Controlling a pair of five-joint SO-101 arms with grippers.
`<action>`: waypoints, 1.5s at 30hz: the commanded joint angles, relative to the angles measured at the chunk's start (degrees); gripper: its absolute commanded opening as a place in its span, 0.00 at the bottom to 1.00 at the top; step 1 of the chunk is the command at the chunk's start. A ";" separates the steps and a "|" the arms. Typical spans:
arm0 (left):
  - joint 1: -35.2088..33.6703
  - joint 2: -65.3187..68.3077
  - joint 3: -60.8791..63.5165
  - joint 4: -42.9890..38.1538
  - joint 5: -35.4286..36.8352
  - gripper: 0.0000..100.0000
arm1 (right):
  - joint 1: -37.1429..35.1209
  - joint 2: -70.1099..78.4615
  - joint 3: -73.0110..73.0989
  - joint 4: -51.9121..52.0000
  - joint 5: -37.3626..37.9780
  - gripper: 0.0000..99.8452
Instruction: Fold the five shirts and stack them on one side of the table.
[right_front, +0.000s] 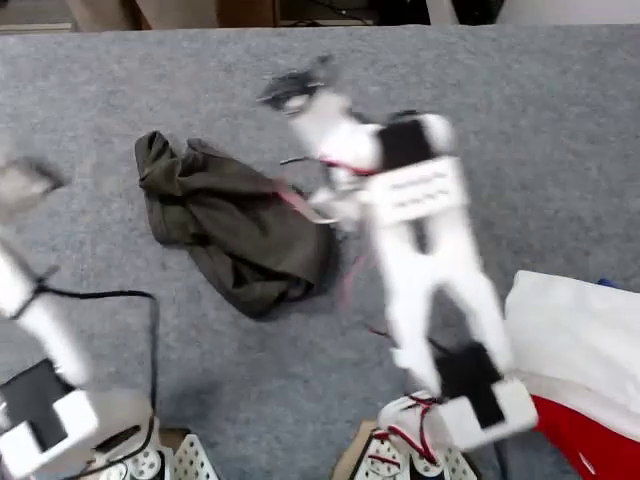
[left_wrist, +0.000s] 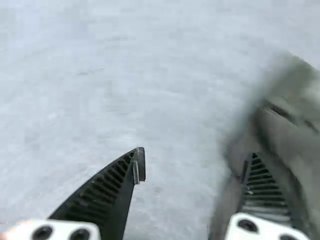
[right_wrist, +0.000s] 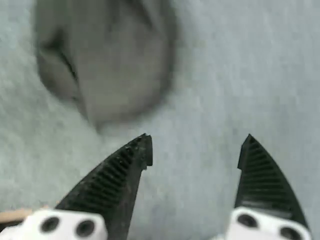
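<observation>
Fingers (left_wrist: 117, 195) spread wide with nothing between them on both grippers: left gripper (left_wrist: 196, 154) over bare grey table (left_wrist: 100, 75), the crumpled dark olive shirt (left_wrist: 295, 115) off to one side, and right gripper (right_wrist: 197, 137) over the table near the same shirt. Three shirts counted: one dark olive heap left of centre, and one white shirt (right_front: 580, 330) lying on one red shirt (right_front: 585, 440) at the near right edge. Bare table lies between heap and stack and along the far edge.
</observation>
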 joint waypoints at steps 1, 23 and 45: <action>-15.12 -2.33 4.31 0.18 -1.41 0.31 | -6.29 8.84 -4.09 -7.82 0.18 0.28; -28.31 -2.51 25.76 -10.81 -19.08 0.31 | 8.57 59.82 -67.56 7.21 -7.56 0.01; 38.77 -1.89 36.48 -38.68 8.09 0.31 | 34.24 76.09 -85.32 3.69 -19.43 0.33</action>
